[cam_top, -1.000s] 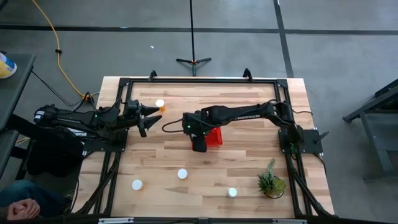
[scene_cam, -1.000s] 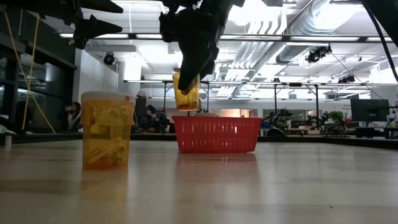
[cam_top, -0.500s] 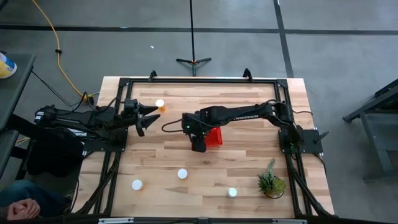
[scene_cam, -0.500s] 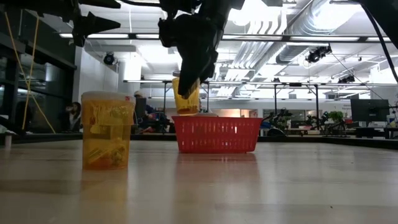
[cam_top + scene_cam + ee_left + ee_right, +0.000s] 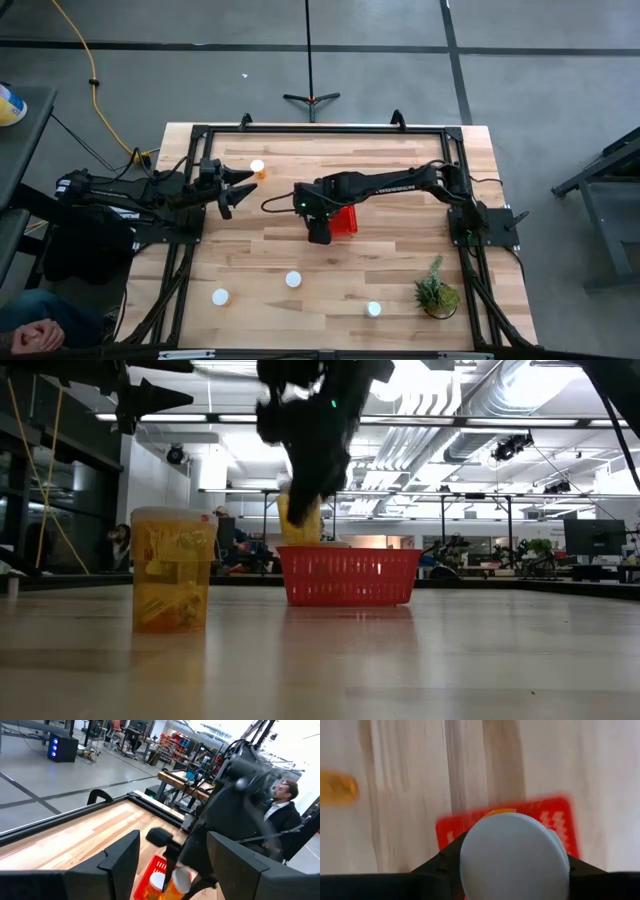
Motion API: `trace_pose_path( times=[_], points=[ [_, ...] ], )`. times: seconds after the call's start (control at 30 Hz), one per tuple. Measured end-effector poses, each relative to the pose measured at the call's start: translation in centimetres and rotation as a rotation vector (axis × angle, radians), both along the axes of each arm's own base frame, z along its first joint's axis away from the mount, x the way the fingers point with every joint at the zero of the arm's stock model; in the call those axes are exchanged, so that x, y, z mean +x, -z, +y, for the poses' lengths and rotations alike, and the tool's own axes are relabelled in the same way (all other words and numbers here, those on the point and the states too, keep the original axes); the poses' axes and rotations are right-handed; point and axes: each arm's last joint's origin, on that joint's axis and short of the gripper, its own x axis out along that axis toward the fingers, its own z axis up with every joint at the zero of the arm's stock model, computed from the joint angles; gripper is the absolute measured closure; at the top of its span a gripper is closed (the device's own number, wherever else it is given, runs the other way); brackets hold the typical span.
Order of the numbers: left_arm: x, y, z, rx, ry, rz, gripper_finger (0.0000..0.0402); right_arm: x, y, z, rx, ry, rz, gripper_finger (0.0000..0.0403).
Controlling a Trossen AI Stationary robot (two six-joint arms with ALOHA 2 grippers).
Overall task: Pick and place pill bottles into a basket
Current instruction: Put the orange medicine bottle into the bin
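Right end effector clamped on a pill bottle, hanging just above the red basket near table centre. Looks light, rigid, smooth plastic, likely slippery; best gripped across the orange body just under the white cap. Left end effector fingers apart, hovering near a standing bottle. Three more bottles standing near the table's front edge.

A white-capped orange pill bottle is clamped upright in the right gripper, directly above the red basket.
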Motion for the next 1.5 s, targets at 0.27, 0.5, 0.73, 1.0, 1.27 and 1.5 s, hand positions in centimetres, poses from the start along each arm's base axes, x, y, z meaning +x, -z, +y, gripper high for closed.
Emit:
trace_pose_path(
  times=[0.27,0.5,0.73,1.0,1.27,1.5],
  points=[
    [0.0,0.0,0.0,0.000,0.000,0.000,0.0137,-0.2,2.2,0.8,0.050,-0.006,-0.026,0.0245],
    [0.0,0.0,0.0,-0.009,0.000,-0.003,0.0137,-0.6,4.2,0.7,0.070,0.022,-0.031,0.0248],
    [0.0,0.0,0.0,-0.014,0.000,-0.006,0.0137,-0.8,5.0,0.8,0.087,0.030,-0.040,0.0241],
    [0.0,0.0,0.0,-0.014,0.000,-0.006,0.0137,-0.8,5.0,0.8,0.083,0.031,-0.037,0.0209],
    [0.0,0.0,0.0,-0.014,0.000,-0.006,0.0137,-0.9,5.1,0.8,0.084,0.032,-0.023,0.0159],
    [0.0,0.0,0.0,-0.014,0.000,-0.006,0.0137,-0.9,5.0,0.8,0.093,0.027,-0.021,0.0144]
  ],
)
